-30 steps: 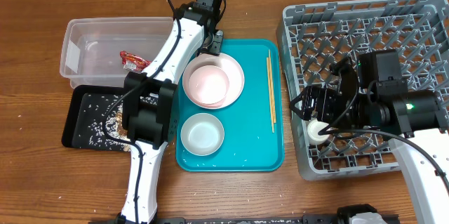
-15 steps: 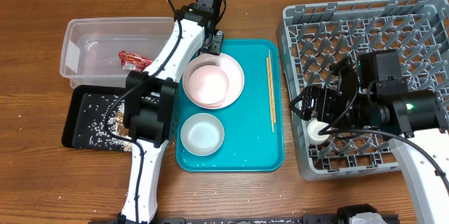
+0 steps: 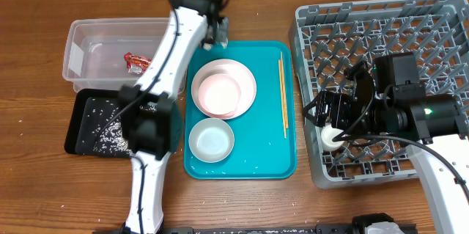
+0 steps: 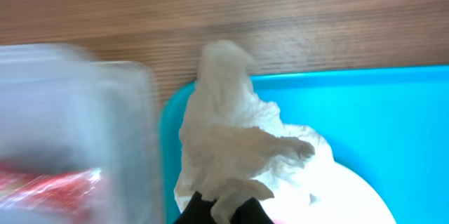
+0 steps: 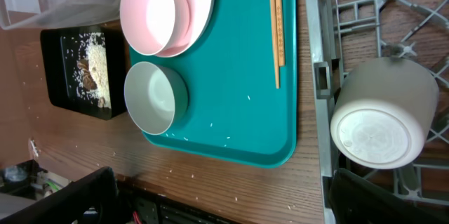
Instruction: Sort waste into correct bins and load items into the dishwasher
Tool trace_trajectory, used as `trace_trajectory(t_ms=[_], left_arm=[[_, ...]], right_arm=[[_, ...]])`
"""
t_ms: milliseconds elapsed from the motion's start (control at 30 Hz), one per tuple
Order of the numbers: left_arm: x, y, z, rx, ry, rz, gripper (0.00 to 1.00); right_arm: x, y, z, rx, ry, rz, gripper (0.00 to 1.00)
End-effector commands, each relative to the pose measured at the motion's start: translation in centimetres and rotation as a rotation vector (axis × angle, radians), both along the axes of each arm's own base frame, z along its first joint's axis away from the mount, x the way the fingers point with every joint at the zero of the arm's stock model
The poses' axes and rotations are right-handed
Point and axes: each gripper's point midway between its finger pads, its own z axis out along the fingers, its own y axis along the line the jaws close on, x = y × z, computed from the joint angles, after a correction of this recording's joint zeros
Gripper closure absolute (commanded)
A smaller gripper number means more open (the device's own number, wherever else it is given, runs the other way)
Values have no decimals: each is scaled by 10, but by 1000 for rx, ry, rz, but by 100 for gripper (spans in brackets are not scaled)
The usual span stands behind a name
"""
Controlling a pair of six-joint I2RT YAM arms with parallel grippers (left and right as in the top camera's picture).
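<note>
Left claw (image 4: 221,211) pinches a crumpled white tissue (image 4: 231,136) over the far-left corner of the teal plastic tray (image 4: 393,112); the right claw (image 3: 341,127) is open and grips nothing.

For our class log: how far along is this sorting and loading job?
Done: red snack wrapper in the clear tub, rice in the black tray, white cup in the dish rack. In hand: left gripper holds the crumpled white tissue. Left: pink plates, bowl, chopsticks on the teal tray.

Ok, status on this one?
Left gripper shut on tissue, over teal tray corner beside clear tub. Right gripper at cup in dish rack, open. Nothing blocking tub.
</note>
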Motion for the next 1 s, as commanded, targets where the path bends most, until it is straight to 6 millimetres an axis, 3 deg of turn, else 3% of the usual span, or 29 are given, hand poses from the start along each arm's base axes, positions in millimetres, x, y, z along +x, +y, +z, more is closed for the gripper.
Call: trace_trajectory(t_ms=[0,67,167,300,333,367,467,500,533,567,767,967], left_arm=[[-3,58,93,45,-177,180,96],[-11,84,90,82,-143,242,96],[-21,113,70,98,-57,322,96],[-31,141,52,73,30,379,88],[-34,143,56,16,43,373,81],[-38,141,69,-51,41,360,66],[-49,139,99,-119,3,356,51],[-53,139,114,-127,-27,345,38],[-56,139,125,-126,-53,330,11],[-60,139,137,-125,-79,316,0],[-107,127,196,-156,-154,248,2],[-173,99,228,-164,-134,154,5]], right_arm=[[2,0,6,3,-28,7,1],[2,0,6,3,-28,7,1],[2,0,6,3,-24,7,1],[-6,1,10,11,-21,11,2],[-10,1,17,17,-50,11,2],[-14,0,27,23,-98,11,2],[-22,-1,44,33,-187,11,2],[-26,-1,51,37,-221,12,2],[-29,-2,56,40,-247,12,1],[-32,-2,62,42,-274,12,1],[-50,-7,82,42,-385,4,1],[-55,-7,85,45,-401,5,1]])
